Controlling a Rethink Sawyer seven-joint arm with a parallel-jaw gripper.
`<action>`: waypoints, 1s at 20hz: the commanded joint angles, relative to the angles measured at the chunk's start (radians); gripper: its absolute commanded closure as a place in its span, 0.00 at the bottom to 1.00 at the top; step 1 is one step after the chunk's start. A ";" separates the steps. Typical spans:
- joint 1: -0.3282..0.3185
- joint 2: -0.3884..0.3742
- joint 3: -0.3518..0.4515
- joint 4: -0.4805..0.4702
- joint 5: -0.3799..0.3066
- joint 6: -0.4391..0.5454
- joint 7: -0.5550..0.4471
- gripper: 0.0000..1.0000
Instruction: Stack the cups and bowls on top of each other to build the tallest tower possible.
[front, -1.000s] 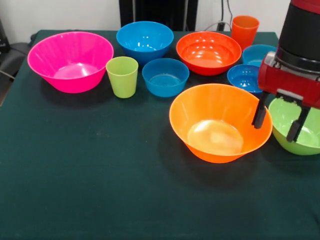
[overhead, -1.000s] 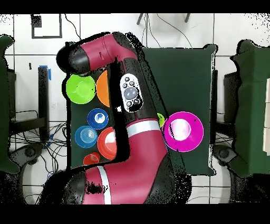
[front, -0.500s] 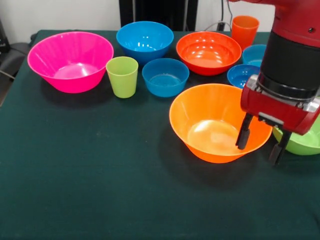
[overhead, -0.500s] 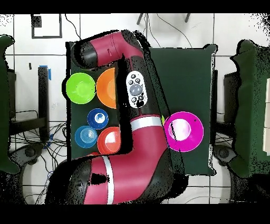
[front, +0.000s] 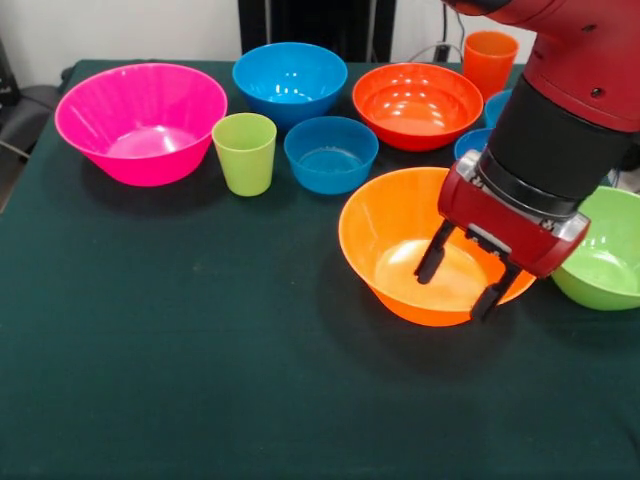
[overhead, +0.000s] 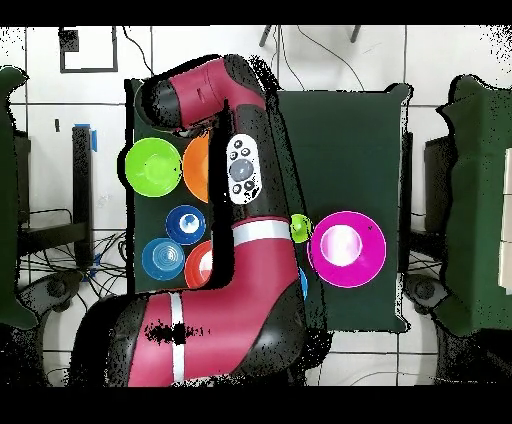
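My gripper (front: 463, 282) is open and hangs low over the large light-orange bowl (front: 400, 235), which stands upright. One finger (front: 432, 262) is inside the bowl and the other sits at its near right wall. All bowls stand apart on the table, none stacked: pink (front: 140, 120), medium blue (front: 290, 78), small blue (front: 330, 153), red-orange (front: 417, 103) and lime-green (front: 600, 250). The lime green cup (front: 245, 150) and the orange cup (front: 490, 55) stand upright. In the overhead view the arm covers the gripper; the light-orange bowl (overhead: 196, 165) and lime-green bowl (overhead: 153, 167) show beside it.
Two more small blue bowls (front: 470, 145) are mostly hidden behind the arm. The dark green table (front: 180, 350) spreads towards the near edge. In the overhead view the pink bowl (overhead: 346, 249) lies right of the arm, and chairs stand at both sides.
The gripper has moved from above the lime-green bowl leftwards and down, so that it now hangs over the light-orange bowl. It stayed open. No bowl or cup moved.
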 joint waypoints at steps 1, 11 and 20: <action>0.016 0.056 -0.031 -0.082 -0.070 0.112 -0.151 0.00; -0.032 0.076 -0.001 0.006 0.107 -0.030 0.136 0.00; 0.002 0.089 -0.084 0.021 0.315 -0.020 0.465 0.00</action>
